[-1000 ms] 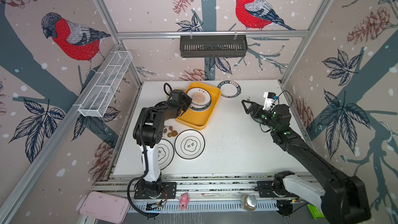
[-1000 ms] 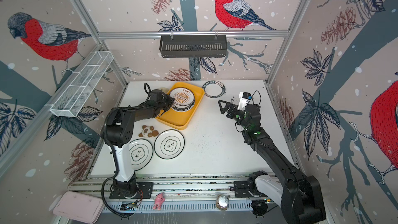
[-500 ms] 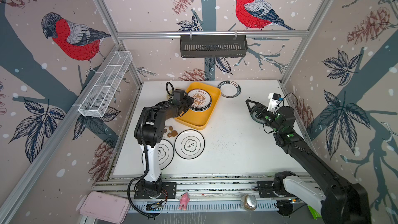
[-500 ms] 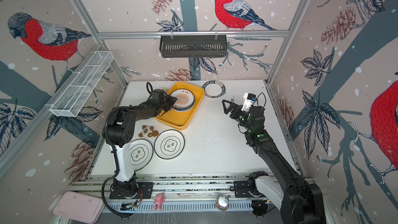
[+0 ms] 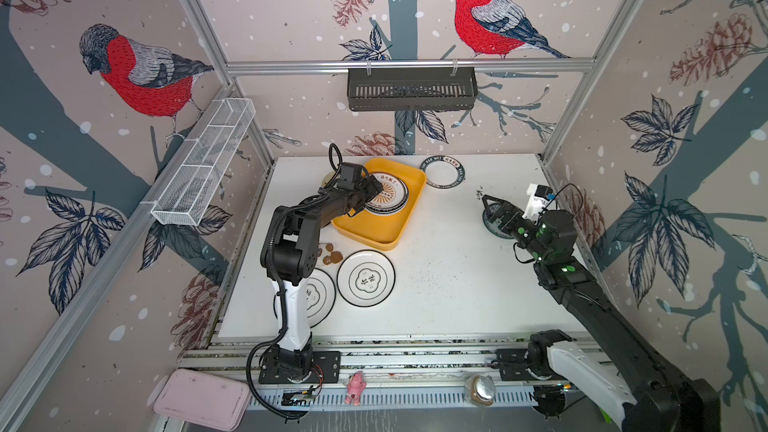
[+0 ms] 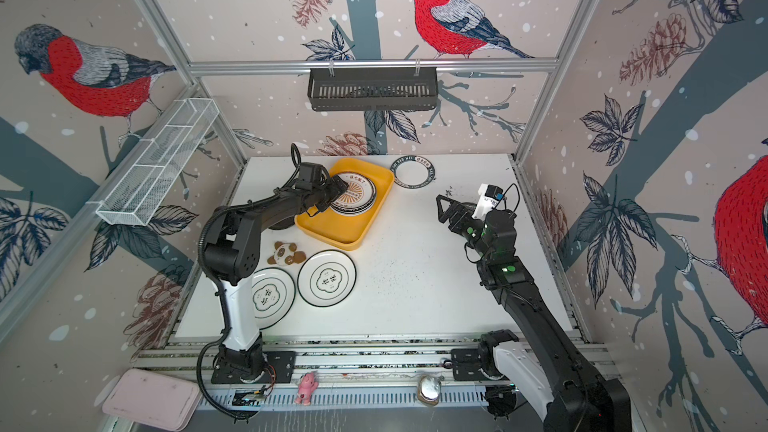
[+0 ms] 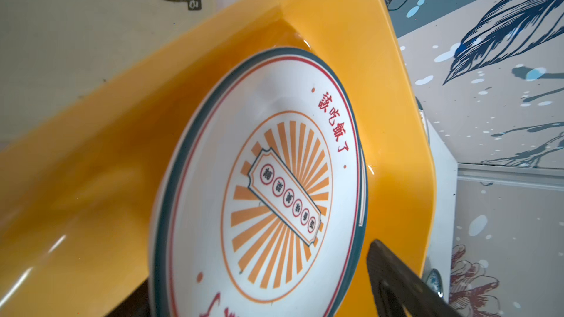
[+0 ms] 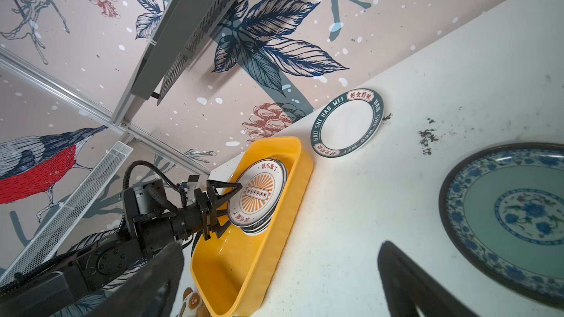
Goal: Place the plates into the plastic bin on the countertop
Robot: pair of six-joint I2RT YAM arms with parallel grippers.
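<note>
Right wrist view shows the left gripper (image 8: 233,205) at the yellow bin (image 8: 244,269), its jaws apart on either side of the sunburst plate (image 8: 256,195). That plate rests on a stack inside the bin, so it looks set down where it belongs. The right gripper (image 5: 487,201), jaws wide, hovers near the blue patterned plate (image 8: 518,208) on the countertop (image 5: 449,284), probably its next pick. A lettered plate (image 8: 348,123) and two white plates (image 5: 365,278) remain outside.

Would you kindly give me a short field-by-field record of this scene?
left gripper: open, jaws at the sunburst plate's edge
sunburst plate: atop a stack in the plastic bin
right gripper: open, near the teal plate
outside the bin: teal plate, lettered-band plate, two black-rimmed white plates, on the countertop
other: panda toy between bin and white plates
</note>
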